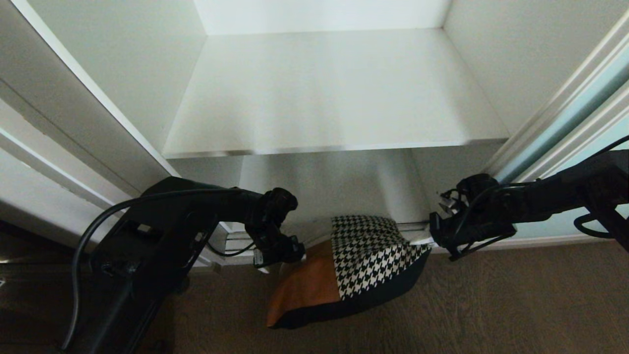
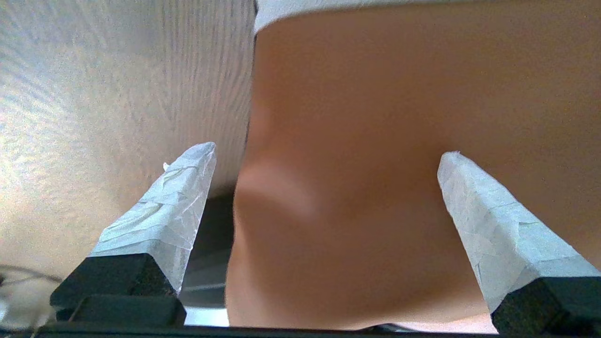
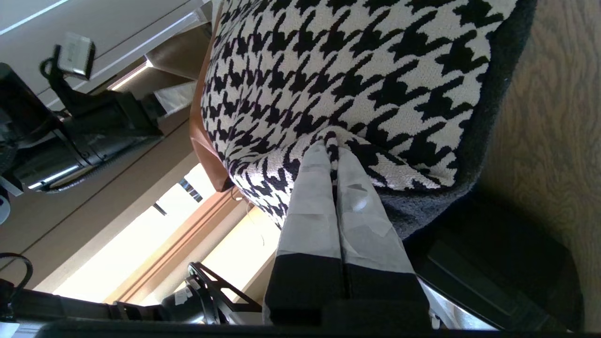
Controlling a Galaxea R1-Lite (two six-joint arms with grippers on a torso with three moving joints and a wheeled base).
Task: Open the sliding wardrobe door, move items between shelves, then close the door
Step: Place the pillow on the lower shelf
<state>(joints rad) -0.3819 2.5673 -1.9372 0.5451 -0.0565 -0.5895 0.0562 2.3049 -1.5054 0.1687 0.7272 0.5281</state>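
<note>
**Right gripper pinching cushion at wardrobe foot; left gripper spread beside it**

The right gripper (image 3: 332,150) has its 2 taped fingers (image 3: 312,206) pressed together on a fold of houndstooth fabric at the cushion's (image 1: 363,260) right corner. In the head view this gripper (image 1: 426,242) sits at the cushion's right edge, low in front of the wardrobe opening.

The left gripper (image 2: 328,155) is spread wide, 1 taped finger (image 2: 178,197) standing out past the cushion's edge and the other in front of its tan-orange patch, close against it; whether they touch cannot be told. In the head view the left gripper (image 1: 275,263) is at the cushion's left edge.

The cushion lies tilted, its black underside toward the brown floor (image 1: 516,305), its upper end leaning over the wardrobe's bottom track. Above it, 1 white shelf (image 1: 324,98) spans the open compartment. The sliding door (image 1: 570,118), pale aqua glass in a white frame, stands pushed to the right of the opening.
</note>
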